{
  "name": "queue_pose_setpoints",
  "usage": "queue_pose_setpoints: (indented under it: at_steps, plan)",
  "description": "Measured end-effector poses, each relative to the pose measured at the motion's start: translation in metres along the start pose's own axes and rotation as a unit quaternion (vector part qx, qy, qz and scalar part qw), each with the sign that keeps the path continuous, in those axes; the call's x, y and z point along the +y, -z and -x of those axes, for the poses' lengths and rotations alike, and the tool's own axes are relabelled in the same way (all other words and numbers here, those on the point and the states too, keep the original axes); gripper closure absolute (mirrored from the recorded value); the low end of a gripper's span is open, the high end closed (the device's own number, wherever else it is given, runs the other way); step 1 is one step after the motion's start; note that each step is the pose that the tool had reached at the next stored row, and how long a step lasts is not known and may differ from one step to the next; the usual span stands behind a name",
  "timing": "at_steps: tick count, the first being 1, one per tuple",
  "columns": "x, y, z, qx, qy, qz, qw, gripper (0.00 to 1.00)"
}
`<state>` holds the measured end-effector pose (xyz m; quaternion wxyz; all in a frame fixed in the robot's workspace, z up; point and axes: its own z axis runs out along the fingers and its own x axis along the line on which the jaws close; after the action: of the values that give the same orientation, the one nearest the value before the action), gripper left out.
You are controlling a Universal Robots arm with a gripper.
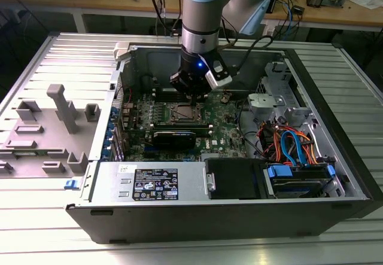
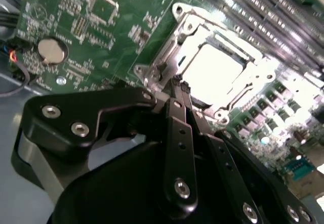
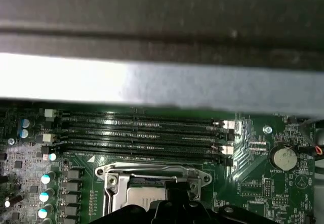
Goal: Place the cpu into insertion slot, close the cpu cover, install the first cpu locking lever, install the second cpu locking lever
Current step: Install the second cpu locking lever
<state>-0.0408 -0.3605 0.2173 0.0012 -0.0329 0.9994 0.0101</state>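
In the exterior view, the arm descends vertically into the open computer case [image 1: 335, 157], placing the gripper [image 1: 192, 95] directly above the insertion slot [image 1: 181, 113] on the motherboard [image 1: 224, 130]. In the second wrist view, the fingertips [image 2: 178, 86] are pressed together at the socket's edge, grasping nothing; the cpu [image 2: 212, 68] lies seated inside the cpu cover [image 2: 253, 57].

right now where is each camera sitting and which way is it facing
Exterior view: off the arm, above the front of the open computer case, looking down into it; the arm and gripper hang over the motherboard.
Second wrist view: on the arm, looking along the gripper at the cpu lying in the insertion slot, with the cpu cover around it.
First wrist view: on the arm, facing the RAM slots and case wall beyond the socket.
Both wrist views share the coin battery.
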Motion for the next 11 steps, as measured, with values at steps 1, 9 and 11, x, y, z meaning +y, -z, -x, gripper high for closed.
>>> queue_pose_setpoints:
  at_steps: [1, 9, 11]
  plan:
    - [-0.0022, 0.0000, -0.0001, 0.0000, 0.000, -0.0001, 1.00000, 0.89]
    - [-0.0167, 0.0014, -0.0012, 0.0001, 0.000, -0.0002, 1.00000, 0.89]
    - [-0.0176, 0.0069, -0.0011, 0.0000, 0.000, -0.0002, 1.00000, 0.89]
